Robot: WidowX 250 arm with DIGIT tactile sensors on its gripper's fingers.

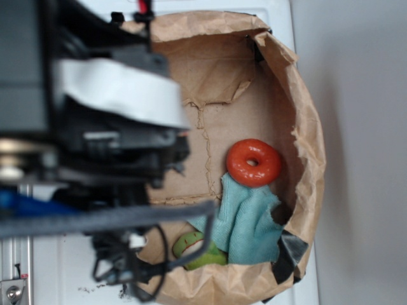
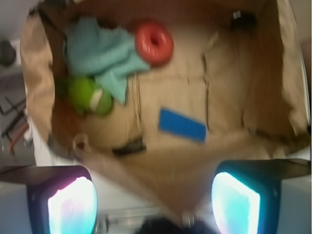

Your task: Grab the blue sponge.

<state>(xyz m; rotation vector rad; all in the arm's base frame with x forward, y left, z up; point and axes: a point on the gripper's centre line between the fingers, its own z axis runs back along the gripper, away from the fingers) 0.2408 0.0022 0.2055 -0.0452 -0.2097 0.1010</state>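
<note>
Looking at the exterior view first: the robot arm (image 1: pixel 95 140) fills the whole left side and blocks a good chunk of the brown paper bag (image 1: pixel 305 127) lying open on the white surface. Past the arm you can see an orange ring (image 1: pixel 254 162), a teal cloth (image 1: pixel 245 225) touching it, and a green toy (image 1: pixel 198 251) tucked against the cloth. The blue sponge isn't visible here at all, I'd guess it's hidden under the arm. Can't see the pincer's tips in this one either.

Wrist view is where it gets useful. The pincer (image 2: pixel 153 204) is up above the bag with its two pads (image 2: pixel 72 204) wide apart and nothing between them. The blue sponge (image 2: pixel 182 125) lies flat on the bag floor, ahead of the pincer and a little toward the right-hand pad in this view, well apart from the ring (image 2: pixel 154 42), cloth (image 2: pixel 100 53) and toy (image 2: pixel 90 95), which sit farther ahead on the left-pad side. Its long axis runs mostly across, roughly along the line between the pads, tilted a bit.

So my read is the pincer needs to go forward and down, and probably twist so the pads close across the narrow width instead of the length. It's thin and flat, so grabbing an edge could be fiddly.
</note>
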